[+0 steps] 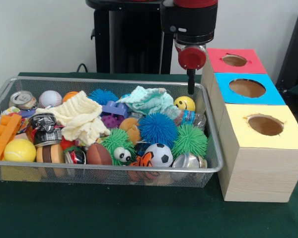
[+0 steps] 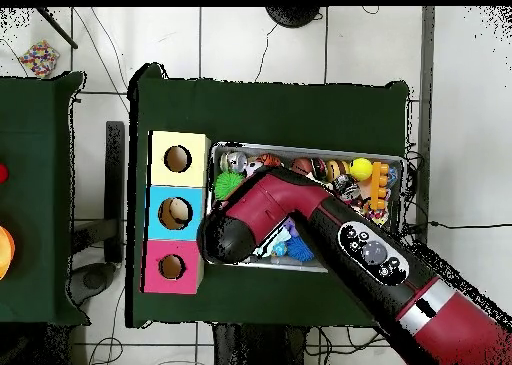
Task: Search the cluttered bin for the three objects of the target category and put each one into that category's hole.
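The red-and-black gripper (image 1: 191,84) is hanging over the wire mesh bin's (image 1: 212,130) far corner, apparently pressed together and empty. Descending here, it is risking striking the rim or the yellow smiley ball (image 1: 184,103).

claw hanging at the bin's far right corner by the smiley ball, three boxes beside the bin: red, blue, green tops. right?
Almost. The nearest box has a yellow top, not green, as the front view shows. The rest holds: the claw hangs by the smiley ball at the bin corner.

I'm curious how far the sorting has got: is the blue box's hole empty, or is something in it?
Something is in it. Looking straight down, the blue box shows a pale round object inside its hole; what it is, I cannot tell.
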